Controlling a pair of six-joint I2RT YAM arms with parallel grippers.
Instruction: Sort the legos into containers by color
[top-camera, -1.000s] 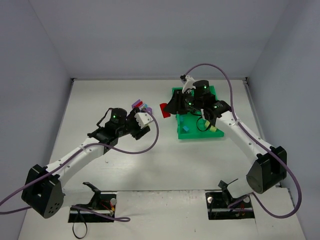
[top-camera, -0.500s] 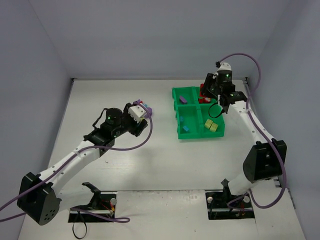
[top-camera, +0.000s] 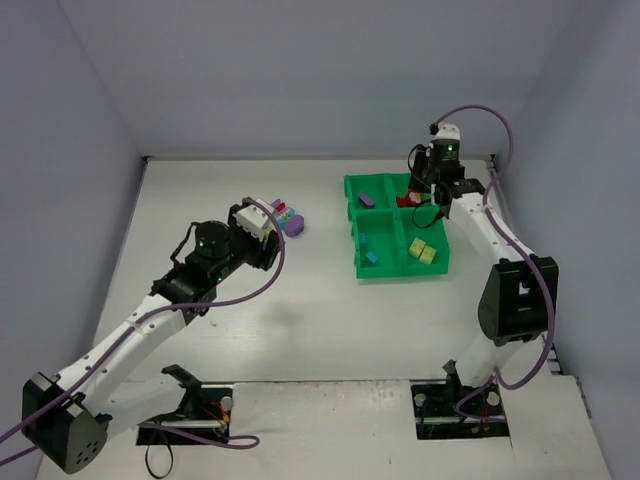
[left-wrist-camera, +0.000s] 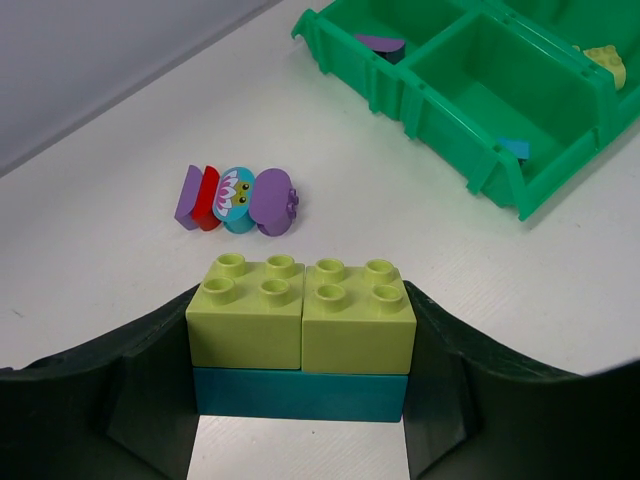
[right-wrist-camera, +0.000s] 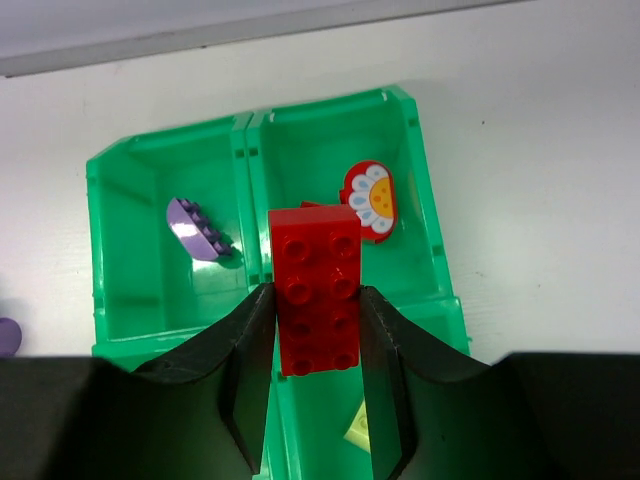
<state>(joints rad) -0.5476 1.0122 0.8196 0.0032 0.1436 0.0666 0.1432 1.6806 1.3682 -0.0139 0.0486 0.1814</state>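
Item, right pincer (right-wrist-camera: 316, 292): clamped on a red brick (right-wrist-camera: 312, 260), and within the last second we log it swung from the tray (top-camera: 352, 215) left edge to over the far-right compartment, where a red flower piece (right-wrist-camera: 371, 201) lies, so release looks next. Item, left pincer (left-wrist-camera: 300, 300): clamped on a yellow-green-over-teal stack (left-wrist-camera: 300, 360), now slightly farther from the loose cluster (left-wrist-camera: 235, 198) on the tabletop (top-camera: 330, 310). Only our wrist views show both grips and the stack's mixed colours, while the top view alone places both arms.
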